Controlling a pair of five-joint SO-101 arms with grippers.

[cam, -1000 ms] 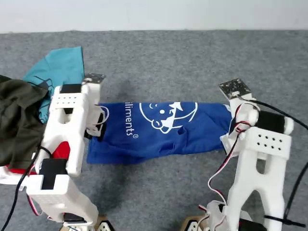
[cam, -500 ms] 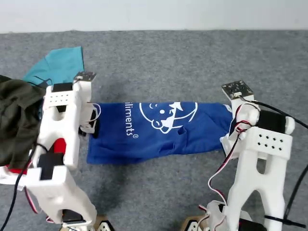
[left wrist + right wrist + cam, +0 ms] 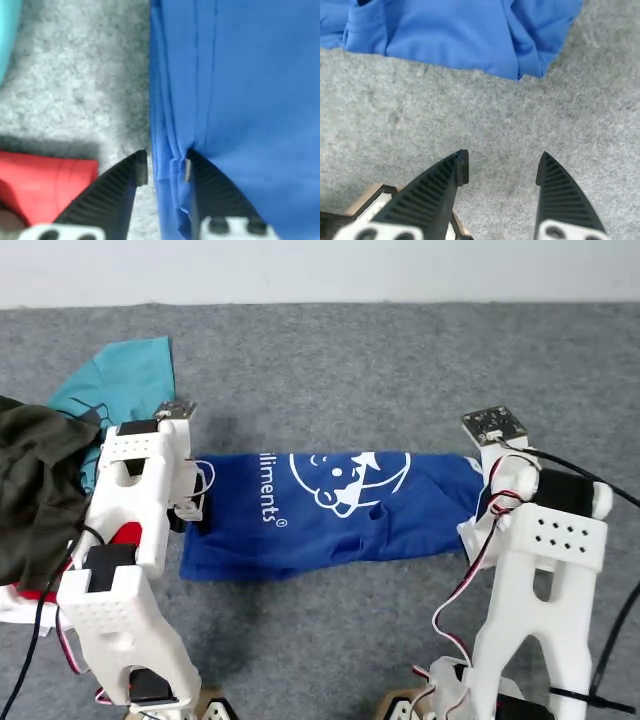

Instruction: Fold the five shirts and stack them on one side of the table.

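Broadly, the task stands at an early stage. One blue shirt (image 3: 340,515) lies across the middle of the grey table (image 3: 400,370), drawn into a long flat band with its print facing up; it appears partly folded lengthwise and, by judgement, needs further folds before it can be stacked. No finished stack is evident on either side. At the left edge sit a teal shirt (image 3: 125,380), a dark olive shirt (image 3: 35,490) heaped on it, a red shirt (image 3: 125,540) beneath the left arm and a scrap of white cloth (image 3: 15,605), all unfolded as far as can be seen. The left gripper (image 3: 166,170) is at the left end of the blue shirt, jaws narrowly apart and straddling its layered hem, one finger on the table side and one over the fabric; whether they pinch the cloth cannot be told. The right gripper (image 3: 502,167) hangs over bare table just off the shirt's right end, jaws wide apart and holding nothing. The left arm covers much of the pile, so the count of five cannot be confirmed, and the white cloth is cut off.
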